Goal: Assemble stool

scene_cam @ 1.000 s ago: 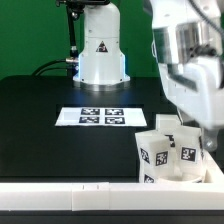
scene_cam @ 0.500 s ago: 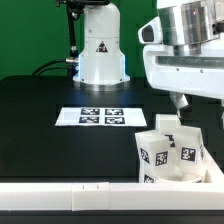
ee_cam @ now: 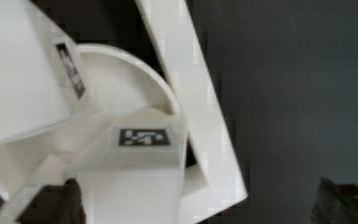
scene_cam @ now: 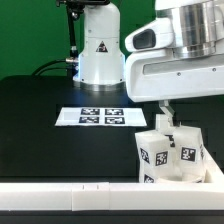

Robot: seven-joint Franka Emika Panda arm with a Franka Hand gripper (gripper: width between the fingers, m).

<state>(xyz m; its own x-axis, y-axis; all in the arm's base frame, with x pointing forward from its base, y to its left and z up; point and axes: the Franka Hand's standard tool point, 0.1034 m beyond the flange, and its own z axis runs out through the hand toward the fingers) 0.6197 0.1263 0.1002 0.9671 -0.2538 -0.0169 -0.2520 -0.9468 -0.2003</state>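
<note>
The stool's white parts (scene_cam: 168,148) stand bunched at the exterior view's lower right, blocky legs with black-and-white tags facing the camera. My gripper (scene_cam: 168,110) hangs just above them, under the arm's bulky white wrist. Seen from the wrist, the curved round seat (ee_cam: 131,85) and tagged legs (ee_cam: 149,138) fill the picture's left half. My gripper (ee_cam: 197,205) is open, with dark fingertips (ee_cam: 43,205) far apart. The white edge of a part lies between them; nothing is gripped.
The marker board (scene_cam: 100,117) lies flat on the black table, to the exterior view's left of the parts. The arm's white base (scene_cam: 100,45) stands behind it. A long white edge bar (scene_cam: 70,188) runs along the front and beside the parts.
The arm's wrist has turned and risen a little, over the stool parts. The jaws stay wide apart and the parts have not moved.
</note>
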